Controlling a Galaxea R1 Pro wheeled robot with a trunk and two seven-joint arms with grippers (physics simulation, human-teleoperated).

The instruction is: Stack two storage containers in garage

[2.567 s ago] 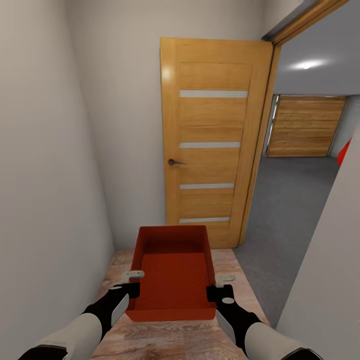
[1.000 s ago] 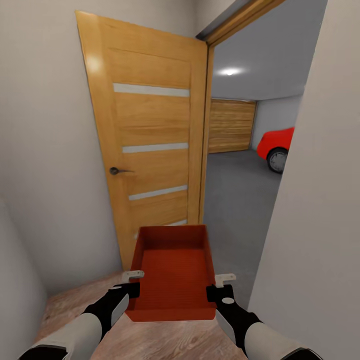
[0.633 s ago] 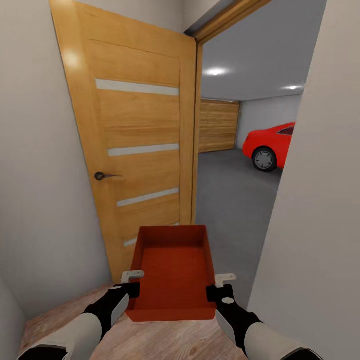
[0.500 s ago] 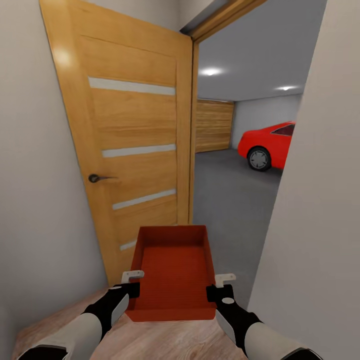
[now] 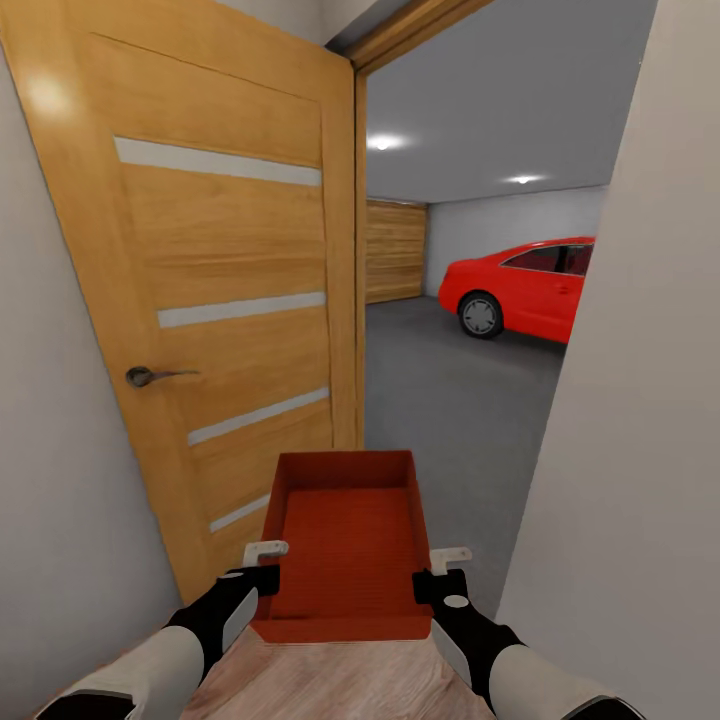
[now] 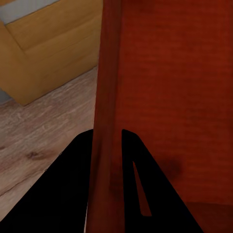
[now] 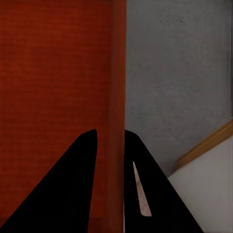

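Garage floor (image 5: 450, 400) beyond orange door (image 5: 210, 300)

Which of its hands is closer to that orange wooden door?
Left. The left gripper clamps the bin's door-side wall beside the door; the right gripper clamps the far wall.

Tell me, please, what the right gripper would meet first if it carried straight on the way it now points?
The right gripper, shut on the red-orange storage container, points forward through the open doorway. Beyond its fingertips the wrist view shows the garage's grey concrete floor, so it would probably meet that first, though depth is unclear.
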